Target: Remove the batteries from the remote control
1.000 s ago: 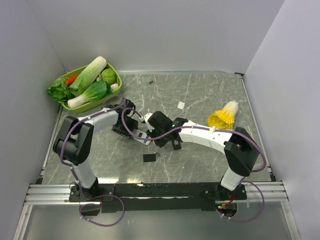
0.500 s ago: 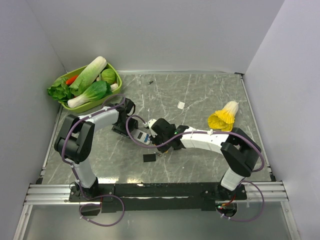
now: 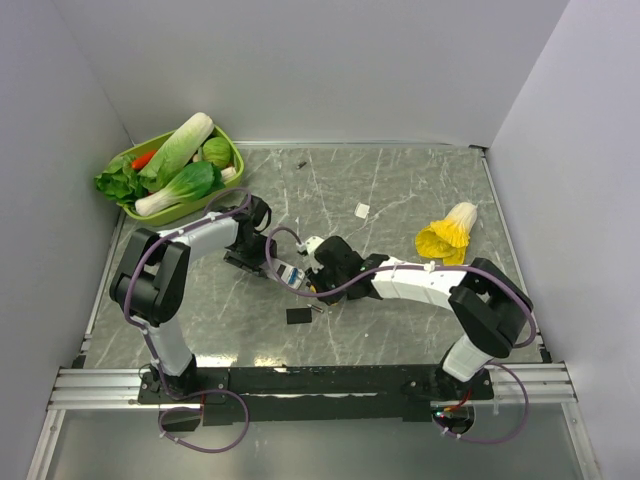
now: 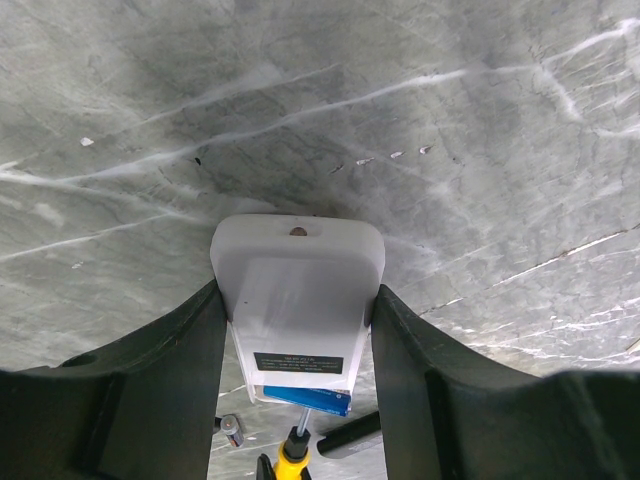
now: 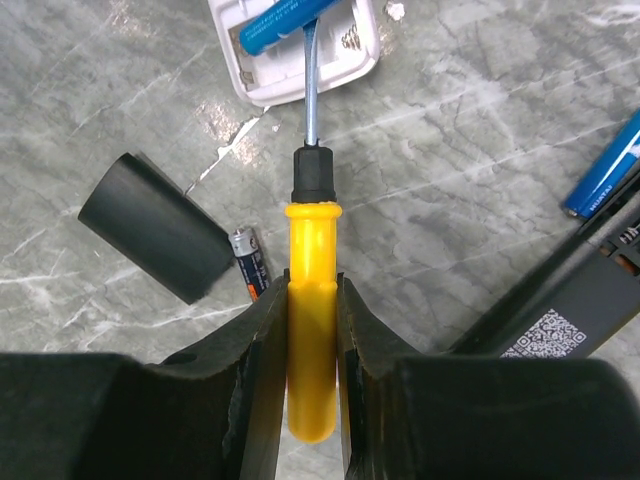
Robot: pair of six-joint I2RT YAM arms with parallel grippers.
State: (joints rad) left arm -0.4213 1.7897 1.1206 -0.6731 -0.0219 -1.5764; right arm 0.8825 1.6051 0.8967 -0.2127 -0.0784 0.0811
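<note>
Blue battery (image 5: 285, 22) sits in the open white remote (image 4: 298, 290), which the left fingers (image 4: 160, 390) clamp on the counter (image 5: 450, 130); the right fingers (image 5: 250, 400), clamped on a yellow screwdriver (image 5: 311, 300), have just swung its tip against that cell, so prying looks next.

The left gripper (image 4: 298, 320) has its two dark fingers (image 4: 170, 380) pressed against the long sides of a white rectangular plastic remote control (image 4: 298, 290) at mid-frame, over a grey marbled tabletop (image 4: 450, 120). A blue cylindrical battery (image 4: 310, 400) lies across the remote's lower end. At the bottom edge a yellow-handled screwdriver (image 4: 292, 462) points up at it. A small grey cylindrical battery (image 4: 232, 428) lies just left of the screwdriver.
</note>
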